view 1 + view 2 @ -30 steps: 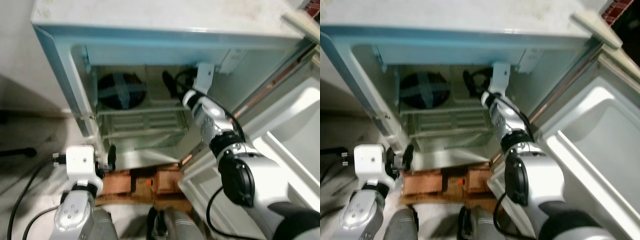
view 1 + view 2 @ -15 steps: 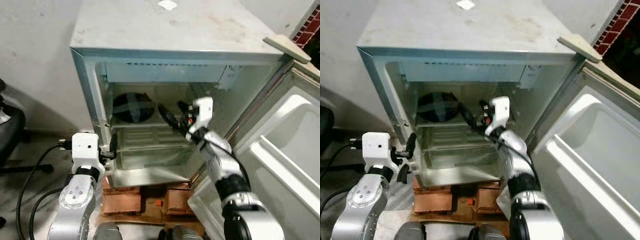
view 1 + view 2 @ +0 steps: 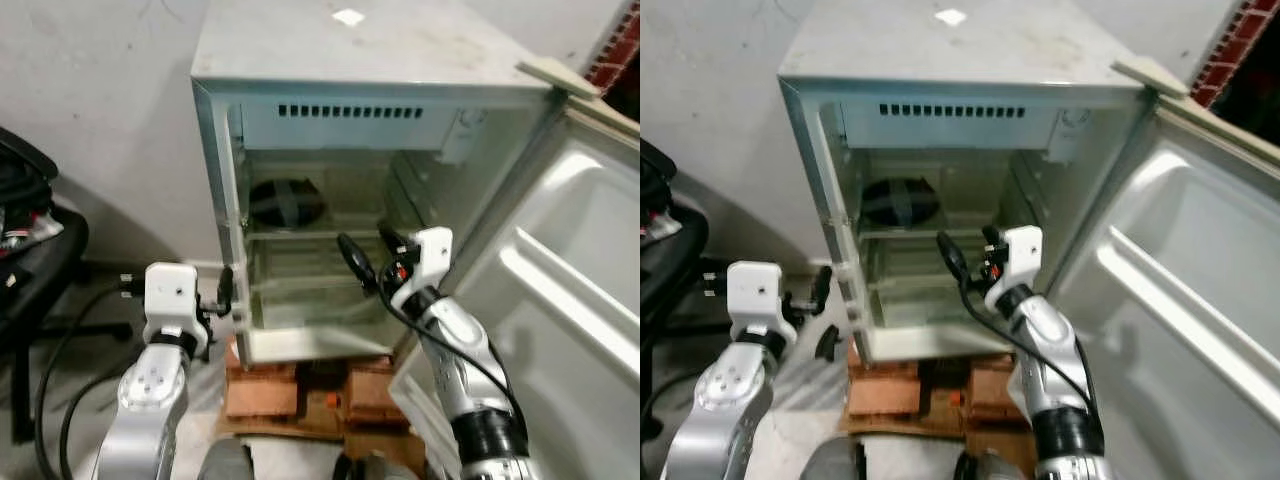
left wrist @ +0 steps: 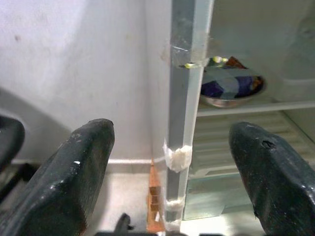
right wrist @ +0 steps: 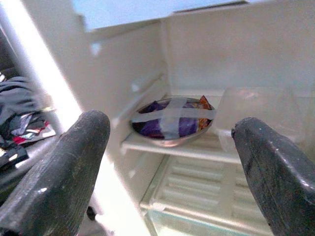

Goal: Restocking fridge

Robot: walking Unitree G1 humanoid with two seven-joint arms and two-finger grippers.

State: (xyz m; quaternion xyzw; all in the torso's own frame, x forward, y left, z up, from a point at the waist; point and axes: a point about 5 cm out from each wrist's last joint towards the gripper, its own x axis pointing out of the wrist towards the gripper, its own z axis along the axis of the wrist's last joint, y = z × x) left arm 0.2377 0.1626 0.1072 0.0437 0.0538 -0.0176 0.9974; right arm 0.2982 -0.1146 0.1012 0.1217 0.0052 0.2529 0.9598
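1. The left gripper (image 3: 227, 292) waits by the fridge's (image 3: 370, 50) left edge, fingers spread, holding nothing.
2. A taped bowl (image 5: 172, 120) sits on the upper shelf (image 5: 197, 147).
3. The right gripper (image 3: 368, 254) hangs at the opening, fingers wide, empty. I think it needs another item next.

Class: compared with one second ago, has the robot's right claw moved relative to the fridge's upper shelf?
Yes. The right claw has pulled outward from beside the taped metal bowl, now open before the white fridge.

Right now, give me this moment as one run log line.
fridge: door open | bowl: taped, on shelf | right gripper: open, empty, at fridge opening | left gripper: open, by frame edge
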